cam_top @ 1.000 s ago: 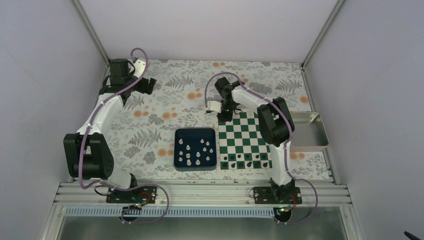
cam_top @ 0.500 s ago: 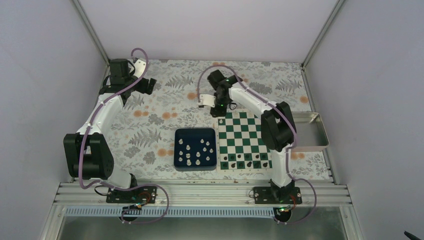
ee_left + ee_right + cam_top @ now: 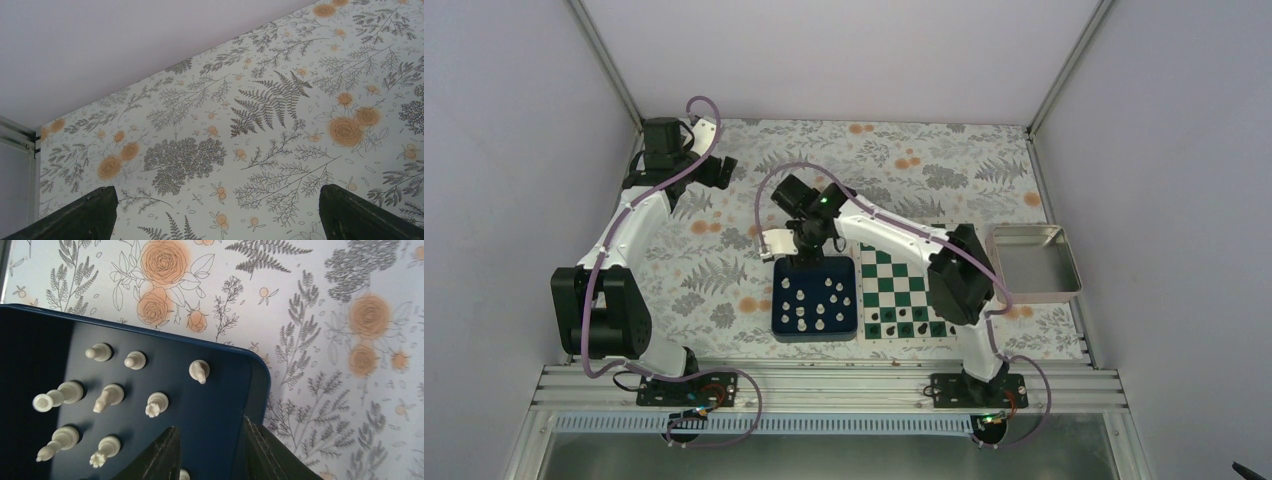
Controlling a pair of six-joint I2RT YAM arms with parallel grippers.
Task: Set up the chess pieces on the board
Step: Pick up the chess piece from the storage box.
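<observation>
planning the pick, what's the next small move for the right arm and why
Probably lower the right arm's open jaws over one white piece near them. They hang empty above the far end of the blue tray, where the white pieces stand, none gripped yet.

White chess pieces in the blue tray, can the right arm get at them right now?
Probably yes: the right gripper hangs open over the blue tray, nothing between it and the chess pieces.
</observation>
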